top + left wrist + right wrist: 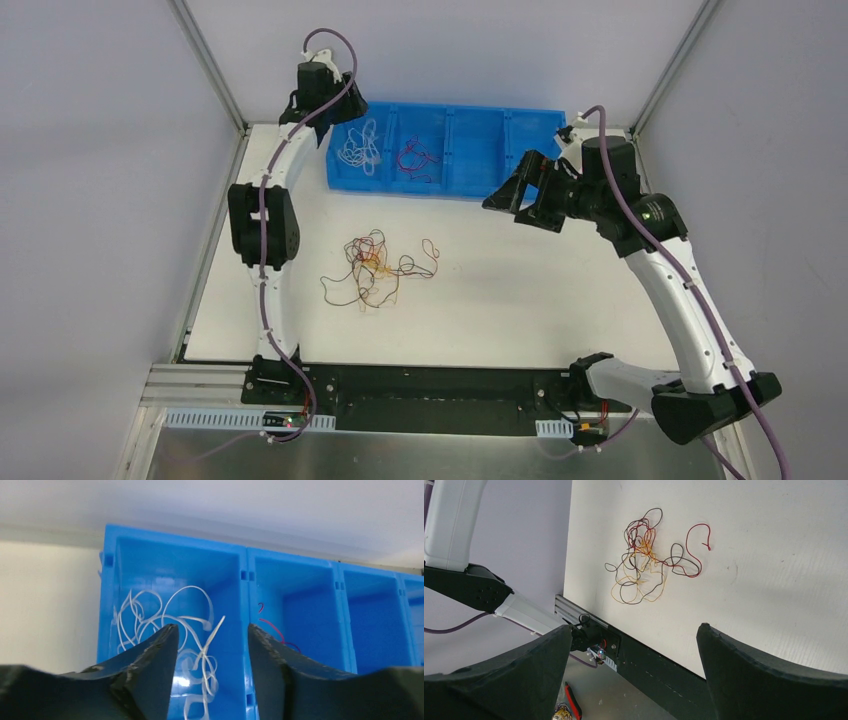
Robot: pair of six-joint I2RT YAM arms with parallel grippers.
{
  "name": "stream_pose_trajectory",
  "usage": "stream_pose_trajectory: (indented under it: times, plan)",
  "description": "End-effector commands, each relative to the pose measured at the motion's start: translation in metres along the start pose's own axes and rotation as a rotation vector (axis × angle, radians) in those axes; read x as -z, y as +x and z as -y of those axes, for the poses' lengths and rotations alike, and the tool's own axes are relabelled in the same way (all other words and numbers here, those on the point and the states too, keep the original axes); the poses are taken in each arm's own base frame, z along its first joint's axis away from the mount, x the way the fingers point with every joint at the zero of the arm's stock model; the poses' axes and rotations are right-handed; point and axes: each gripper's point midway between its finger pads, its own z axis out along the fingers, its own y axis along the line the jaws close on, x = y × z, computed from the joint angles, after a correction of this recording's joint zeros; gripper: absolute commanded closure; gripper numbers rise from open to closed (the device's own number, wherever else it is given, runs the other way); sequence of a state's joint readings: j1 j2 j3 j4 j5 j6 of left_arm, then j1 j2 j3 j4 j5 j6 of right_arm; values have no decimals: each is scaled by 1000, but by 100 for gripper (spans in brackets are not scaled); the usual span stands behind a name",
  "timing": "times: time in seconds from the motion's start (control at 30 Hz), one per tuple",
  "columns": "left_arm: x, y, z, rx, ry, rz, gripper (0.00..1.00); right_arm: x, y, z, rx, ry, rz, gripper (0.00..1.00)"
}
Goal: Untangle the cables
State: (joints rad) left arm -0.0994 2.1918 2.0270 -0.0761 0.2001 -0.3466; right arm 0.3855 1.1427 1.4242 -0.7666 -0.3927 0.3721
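Observation:
A loose tangle of thin black, red and orange cables [375,268] lies on the white table, left of centre; the right wrist view shows it [644,555] with a red strand [698,540] trailing off. White cables [360,148] lie in the blue bin's leftmost compartment, also seen in the left wrist view [165,620]. Red cables [418,158] lie in the second compartment [272,627]. My left gripper [212,627] is open and empty above the bin's left end [335,112]. My right gripper [510,192] is open and empty, raised right of the tangle [635,626].
The blue bin [520,128] stands at the table's far edge; its two right compartments show no cables. An aluminium rail [215,395] and black base plate [440,395] run along the near edge. Red-handled pliers [572,700] lie below the table edge.

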Motion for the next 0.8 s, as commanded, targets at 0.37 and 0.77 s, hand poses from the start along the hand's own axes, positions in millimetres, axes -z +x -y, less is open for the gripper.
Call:
stream_pose_trajectory:
  times: [0.37, 0.77]
  plan:
    - [147, 0, 46, 146, 32, -152, 2, 7, 25, 22, -84, 75, -35, 1]
    - [293, 186, 42, 265, 51, -466, 1, -61, 96, 49, -78, 202, -204, 9]
